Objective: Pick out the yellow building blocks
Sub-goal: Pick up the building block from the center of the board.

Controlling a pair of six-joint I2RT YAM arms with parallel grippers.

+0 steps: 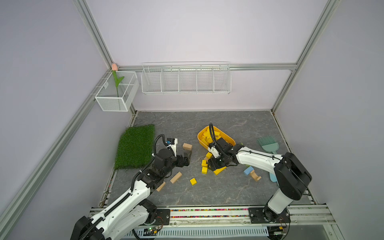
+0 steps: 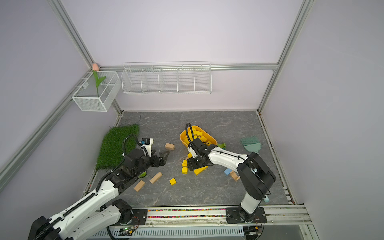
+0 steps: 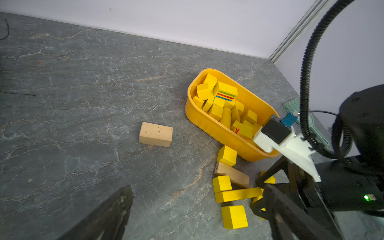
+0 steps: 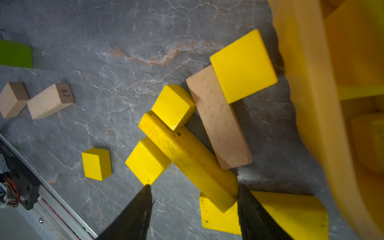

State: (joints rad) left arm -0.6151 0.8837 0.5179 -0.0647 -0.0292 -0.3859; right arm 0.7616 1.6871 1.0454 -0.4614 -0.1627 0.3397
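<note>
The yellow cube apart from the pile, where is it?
In both top views the yellow cube lies right of the tan bar, nearer the robot than the pile.

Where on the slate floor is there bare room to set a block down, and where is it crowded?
Bare slate: the back strip between grass mat, tub and rear wall; also the front stretch between the lone yellow cube and the rail. Crowded: the yellow blocks heaped beside the tub, under the right hand.
</note>
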